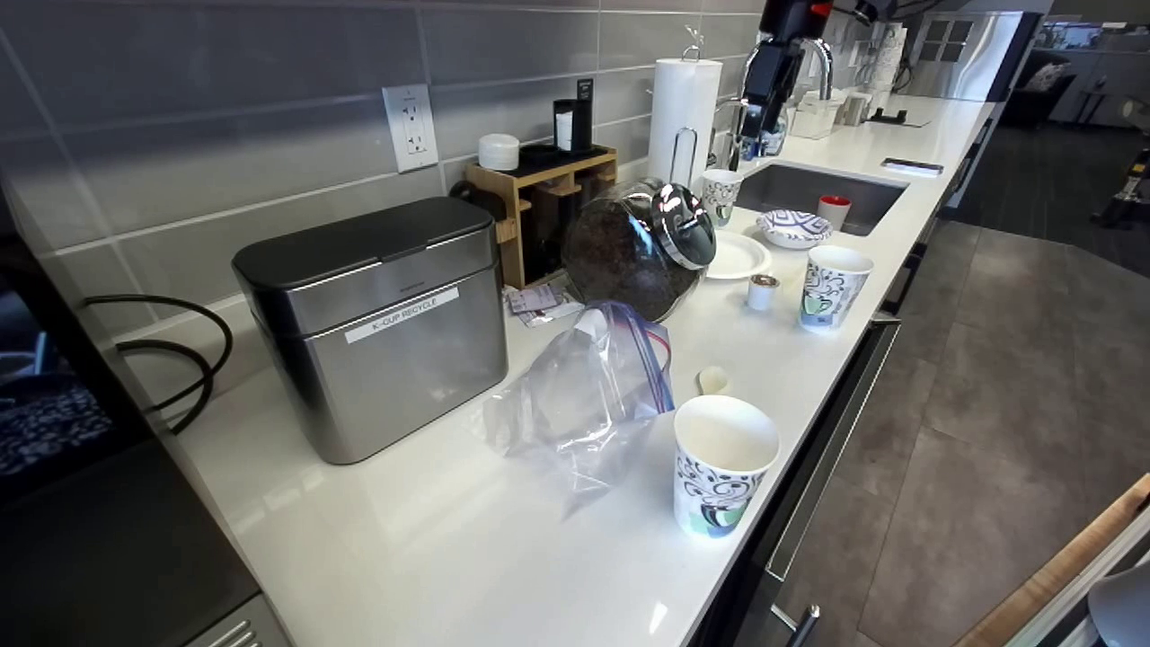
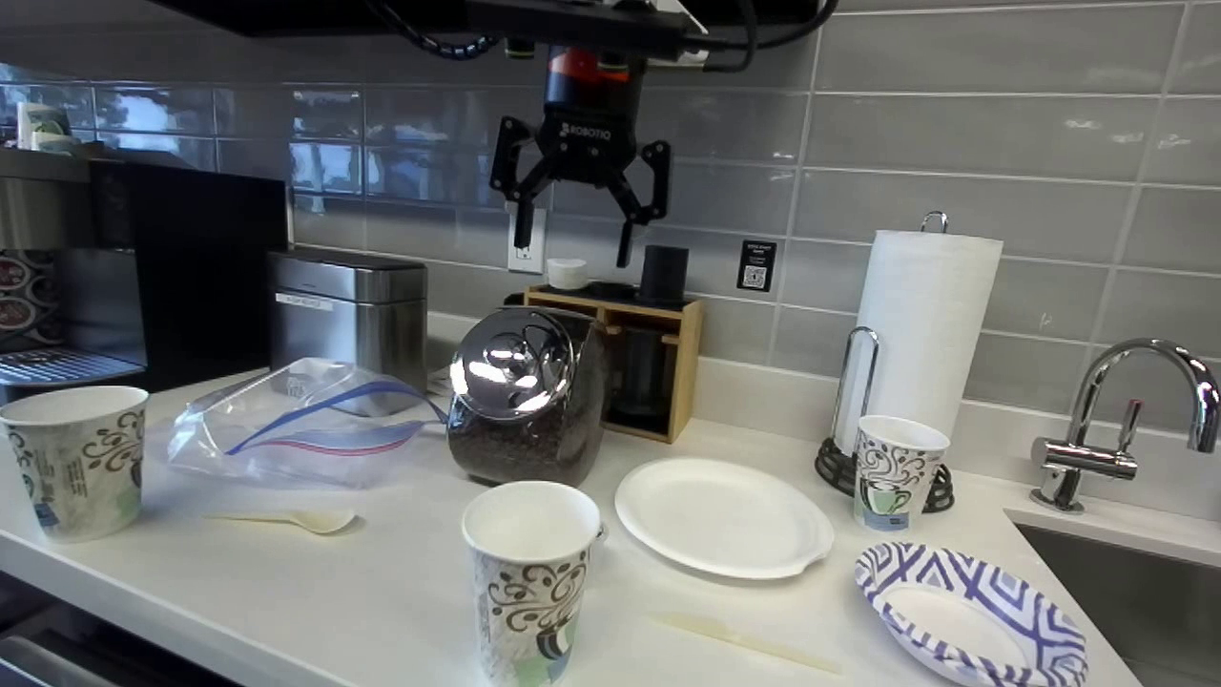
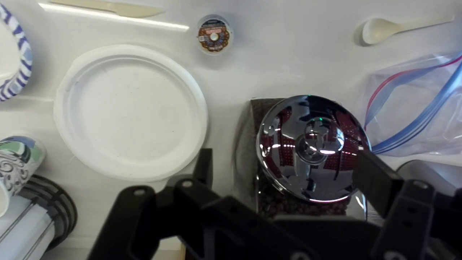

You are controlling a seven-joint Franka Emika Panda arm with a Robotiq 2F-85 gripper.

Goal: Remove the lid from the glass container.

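With empty, wide-spread gripper (image 2: 573, 253), must yet lift the lid (image 2: 513, 367), seated on glass container (image 2: 525, 454) nearer back edge of table (image 2: 401, 572).

Gripper (image 2: 573, 250) reads "ROBOTIQ", steel bin (image 1: 409, 373) "K-CUP RECYCLE", coffee pod (image 3: 215, 35) probably "DONUT SHOP".

The glass container (image 2: 534, 456), clear-walled and partly filled with dark granular contents (image 3: 269, 202), stands on the white countertop (image 2: 401, 572). The lid (image 3: 306, 173), a round, mirror-finish, knobbed cap, sits over its slanted mouth, tilted toward the countertop's front edge.
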